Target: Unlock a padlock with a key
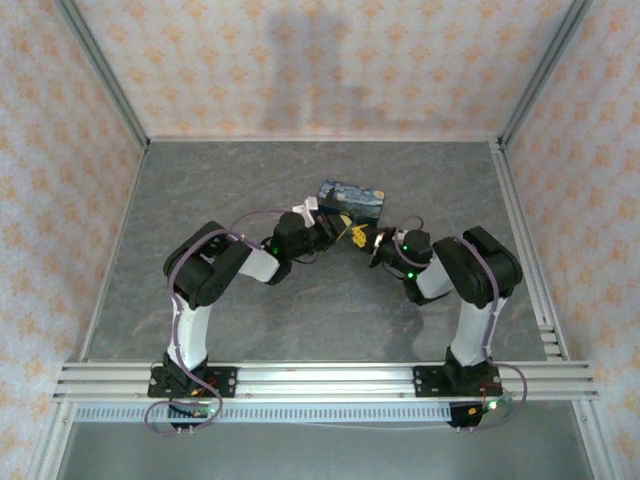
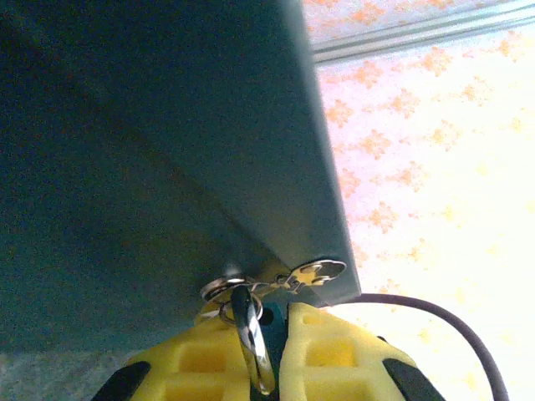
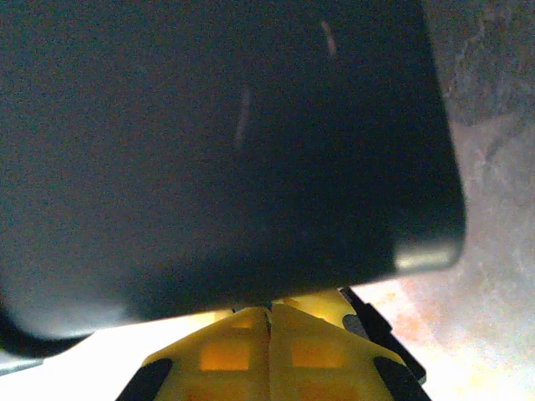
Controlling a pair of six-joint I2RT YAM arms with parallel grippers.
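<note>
The padlock point(image 1: 350, 198) is at the edge of a dark-blue box with a starry-night print, which stands on the table just beyond both grippers. My left gripper point(image 1: 338, 230) comes at it from the left. In the left wrist view the box's dark side point(image 2: 167, 150) looms overhead, and my left gripper point(image 2: 266, 322) is shut on the padlock's shiny shackle point(image 2: 249, 338). The small metal key point(image 2: 316, 270) hangs on a ring by the box's lower corner. My right gripper point(image 1: 373, 243) is shut just right of the lock, its pads pressed together under the dark box point(image 3: 217, 142) in the right wrist view point(image 3: 269, 311).
Grey mat point(image 1: 300, 310) covers the table, boxed in by patterned walls and aluminium posts. A rail point(image 1: 320, 375) runs along the near edge by the arm bases. A dark cable point(image 2: 456, 322) loops beside the left fingers.
</note>
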